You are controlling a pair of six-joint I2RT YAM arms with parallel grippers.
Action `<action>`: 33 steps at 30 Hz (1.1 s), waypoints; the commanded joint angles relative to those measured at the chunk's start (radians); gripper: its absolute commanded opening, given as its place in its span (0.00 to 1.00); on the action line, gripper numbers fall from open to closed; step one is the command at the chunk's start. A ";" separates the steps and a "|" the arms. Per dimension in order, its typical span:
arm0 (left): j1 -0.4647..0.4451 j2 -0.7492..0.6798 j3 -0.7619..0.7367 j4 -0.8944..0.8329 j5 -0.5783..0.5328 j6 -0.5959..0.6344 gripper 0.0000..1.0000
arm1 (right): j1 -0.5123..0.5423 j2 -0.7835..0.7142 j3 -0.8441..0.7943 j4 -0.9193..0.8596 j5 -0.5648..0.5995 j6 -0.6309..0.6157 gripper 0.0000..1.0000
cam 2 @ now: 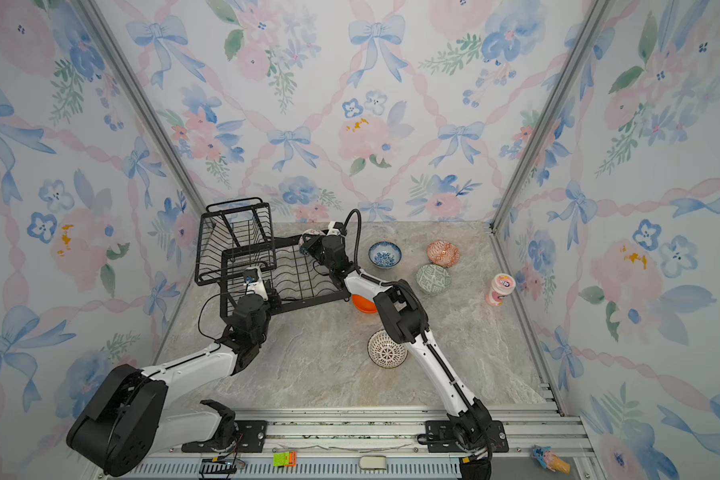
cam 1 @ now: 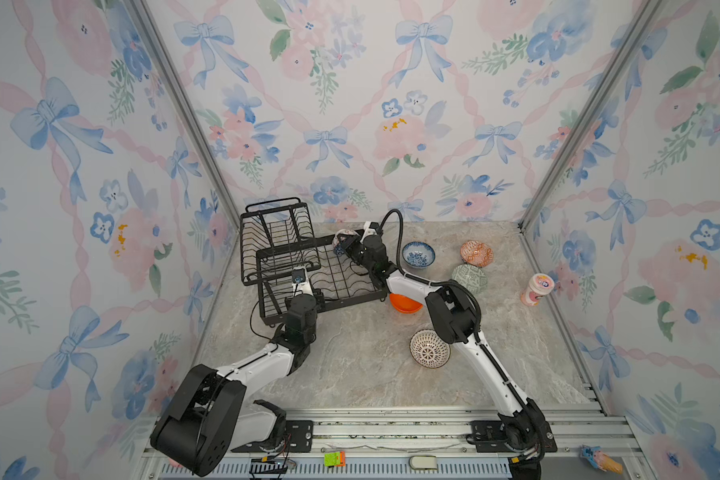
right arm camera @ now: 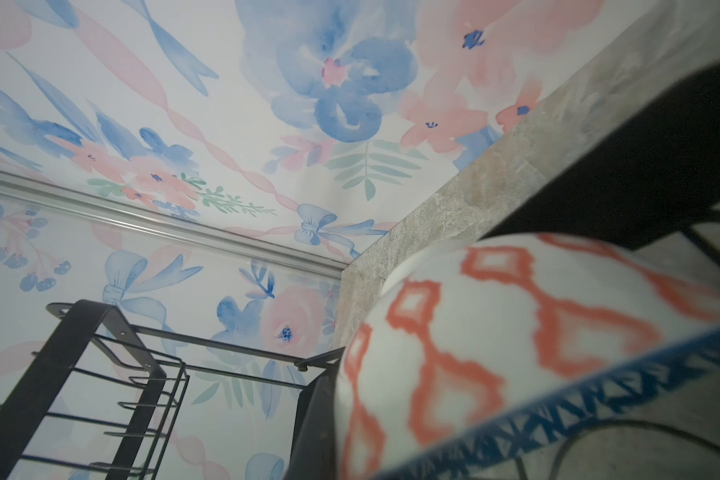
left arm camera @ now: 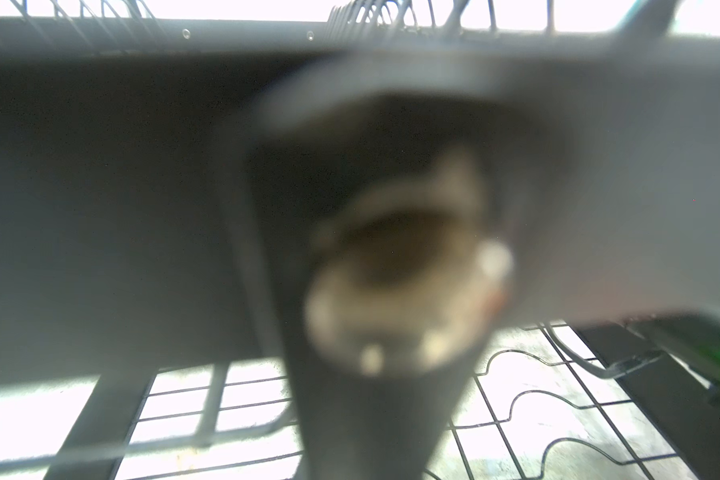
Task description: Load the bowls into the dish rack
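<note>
Pinching a bowl [right arm camera: 516,332] tight, my right tool [cam 1: 348,246] angles it into the rack [cam 1: 275,232]; my left tool [cam 1: 298,277] seems clamped there, steadying.

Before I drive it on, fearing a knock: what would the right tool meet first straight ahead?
Probably the raised upper basket of the dish rack: the right tool, shut on the blue-rimmed bowl, points that way from the rack's far corner. Depth is unclear.
</note>
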 commanded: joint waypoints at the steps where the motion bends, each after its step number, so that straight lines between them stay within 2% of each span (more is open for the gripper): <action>1: -0.027 0.027 0.016 -0.022 0.088 -0.189 0.00 | -0.013 -0.062 -0.076 0.049 0.057 0.001 0.00; 14: -0.067 0.047 0.047 -0.039 0.037 -0.196 0.01 | -0.014 -0.150 -0.213 0.099 0.110 0.020 0.00; 25: -0.097 0.065 0.063 -0.052 0.009 -0.194 0.03 | -0.014 -0.163 -0.225 0.102 0.109 0.057 0.09; 33: -0.106 0.073 0.068 -0.055 -0.009 -0.190 0.03 | -0.004 -0.182 -0.273 0.125 0.158 0.091 0.16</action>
